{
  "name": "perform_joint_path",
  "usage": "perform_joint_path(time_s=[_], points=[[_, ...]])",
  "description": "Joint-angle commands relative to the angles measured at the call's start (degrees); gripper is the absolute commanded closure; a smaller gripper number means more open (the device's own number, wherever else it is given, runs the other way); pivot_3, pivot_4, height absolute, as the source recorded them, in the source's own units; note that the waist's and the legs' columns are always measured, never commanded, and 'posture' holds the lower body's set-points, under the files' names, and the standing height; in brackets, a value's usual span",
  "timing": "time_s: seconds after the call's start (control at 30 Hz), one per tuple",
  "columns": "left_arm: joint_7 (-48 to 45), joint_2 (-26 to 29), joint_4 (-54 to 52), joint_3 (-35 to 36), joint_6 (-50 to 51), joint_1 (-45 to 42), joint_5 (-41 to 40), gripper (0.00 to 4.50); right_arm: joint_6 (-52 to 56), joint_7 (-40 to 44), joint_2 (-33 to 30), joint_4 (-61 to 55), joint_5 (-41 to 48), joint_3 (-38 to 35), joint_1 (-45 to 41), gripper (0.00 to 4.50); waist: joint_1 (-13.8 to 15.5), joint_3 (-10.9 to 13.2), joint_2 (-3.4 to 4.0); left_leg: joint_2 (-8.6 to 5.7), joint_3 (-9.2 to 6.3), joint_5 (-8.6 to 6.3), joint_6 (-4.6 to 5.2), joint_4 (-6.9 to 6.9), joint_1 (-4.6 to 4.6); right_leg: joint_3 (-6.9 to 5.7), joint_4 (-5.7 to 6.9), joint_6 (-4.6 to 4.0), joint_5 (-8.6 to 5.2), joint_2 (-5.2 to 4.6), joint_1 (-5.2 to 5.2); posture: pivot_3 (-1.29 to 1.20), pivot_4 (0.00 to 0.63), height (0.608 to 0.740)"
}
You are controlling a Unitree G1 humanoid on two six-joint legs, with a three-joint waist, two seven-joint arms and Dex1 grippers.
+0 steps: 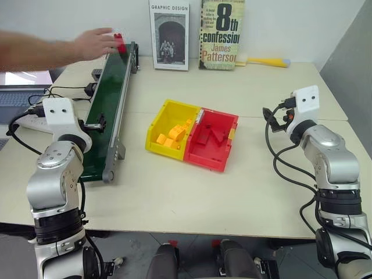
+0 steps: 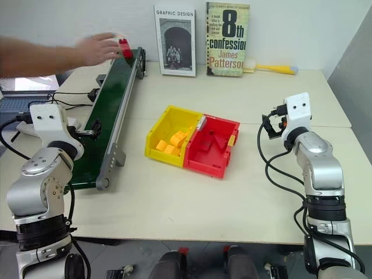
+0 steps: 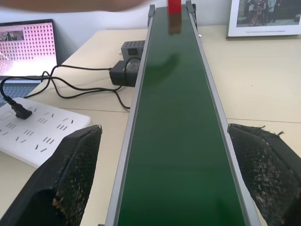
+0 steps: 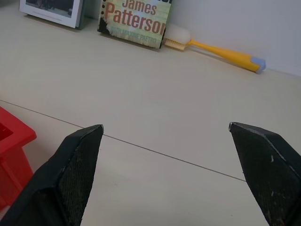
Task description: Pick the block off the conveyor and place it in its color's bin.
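Block [image 1: 120,43] set by person's hand [image 1: 96,43] at conveyor's [image 1: 107,110] far end, near desk's far left corner; left gripper [image 3: 164,174] spread astride belt, awaiting arrival; right gripper [image 4: 169,174] spread, idle, beside red bin [image 1: 212,139].

The room is bright and evenly lit, and the pale table [image 1: 244,99] looks almost washed out toward the far wall. Shadows are soft and short: a faint one lies under the joined bins [image 1: 192,135] and another along the side of the conveyor [image 1: 113,99]. The dark green belt has a dull sheen and mirrors the red block [image 3: 174,5] as a blurry reddish-brown smudge just beneath it. A person's hand [image 1: 96,43] is smeared by motion at the conveyor's far end. In the wrist views the near black fingers [image 3: 70,174] loom large and soft, with the background sharper. The laptop screen [image 3: 28,44] glows pinkish-white.
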Motion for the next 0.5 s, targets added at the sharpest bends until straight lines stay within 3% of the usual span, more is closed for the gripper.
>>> perform_joint_path(time_s=[0.03,0.5], points=[[-0.1,0.3,-2.3,1.2,-1.0,-0.4,-0.3,0.02,-0.3,0.1,-0.9,-1.5,0.0,-1.1,-1.1,0.0,0.0,0.0,0.0,0.0,0.0,0.0,0.0,0.0,0.0,0.0,0.0,0.0,0.0,0.0,0.0,0.0,0.15,0.74],[2.5,-2.9,-3.3,1.0,-3.4,-1.0,0.0,0.02,-0.3,0.9,-0.5,-2.9,1.1,-0.9,-2.0,0.0,0.0,0.0,0.0,0.0,0.0,0.0,0.0,-0.02,0.01,0.0,0.0,0.0,0.0,-0.01,0.0,0.0,0.15,0.74]])
